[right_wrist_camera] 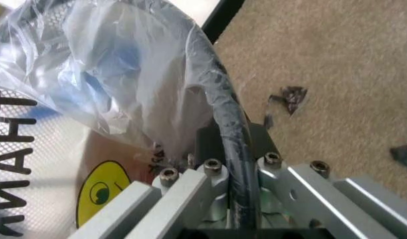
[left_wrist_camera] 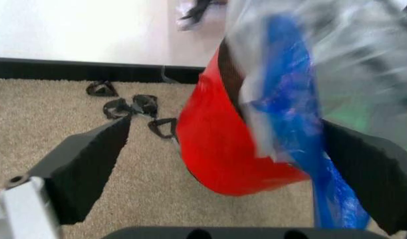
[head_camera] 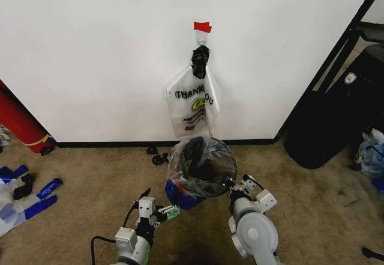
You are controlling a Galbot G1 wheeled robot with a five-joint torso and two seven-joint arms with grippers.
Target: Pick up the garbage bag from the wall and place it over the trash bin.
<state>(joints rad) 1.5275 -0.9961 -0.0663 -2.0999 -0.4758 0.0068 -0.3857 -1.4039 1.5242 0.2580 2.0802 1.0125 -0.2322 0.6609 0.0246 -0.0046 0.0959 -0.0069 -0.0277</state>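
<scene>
Blue-patched garbage bag (head_camera: 193, 178) drapes over the trash bin (head_camera: 207, 157) near the wall (head_camera: 96, 55). My left gripper (left_wrist_camera: 223, 164) is spread around the bin's red base and bag; my right gripper (right_wrist_camera: 223, 174) pinches the bin rim. Black clips (head_camera: 157, 155) litter the carpet (head_camera: 312, 205) left; open floor right

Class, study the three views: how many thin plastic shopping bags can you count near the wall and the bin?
2. One clear bag hangs on the wall under red tape. The garbage bag with blue patches is draped over the trash bin. Plastic scraps at the carpet's edges may be more.
</scene>
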